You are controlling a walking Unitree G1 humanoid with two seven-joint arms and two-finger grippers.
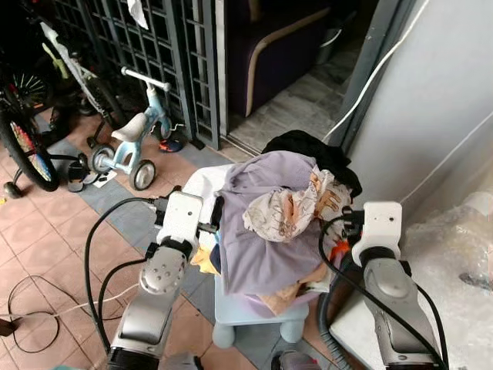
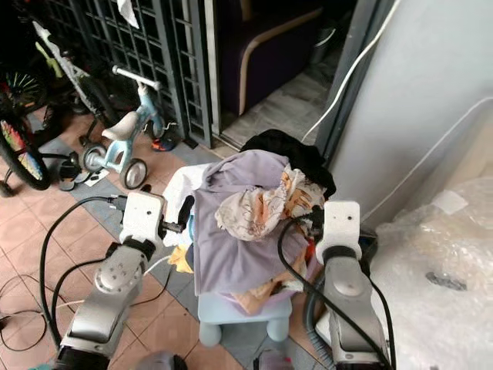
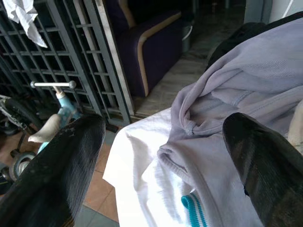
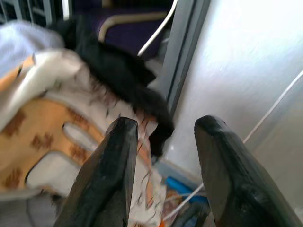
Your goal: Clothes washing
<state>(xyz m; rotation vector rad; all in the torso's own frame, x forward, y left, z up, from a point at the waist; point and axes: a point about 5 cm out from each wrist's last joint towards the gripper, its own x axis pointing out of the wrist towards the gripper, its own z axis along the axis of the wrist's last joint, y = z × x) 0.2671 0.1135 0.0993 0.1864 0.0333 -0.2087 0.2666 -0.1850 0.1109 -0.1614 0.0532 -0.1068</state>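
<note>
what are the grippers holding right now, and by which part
Nothing. The left gripper is open beside the lavender garment; the right gripper is open by the patterned cloth.

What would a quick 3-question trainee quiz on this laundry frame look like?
1. True or false: the lavender garment lies on top of the heaped laundry basket.
2. Which gripper is beside the white cloth? A) left gripper B) right gripper
3. Fill in: the dark garment at the back of the pile is ____.

Key: 1 true. 2 A; its fingers stand wide apart by the white cloth and lavender garment, holding nothing. 3 black; it sits nearest the grey wall, close to the right gripper.
</note>
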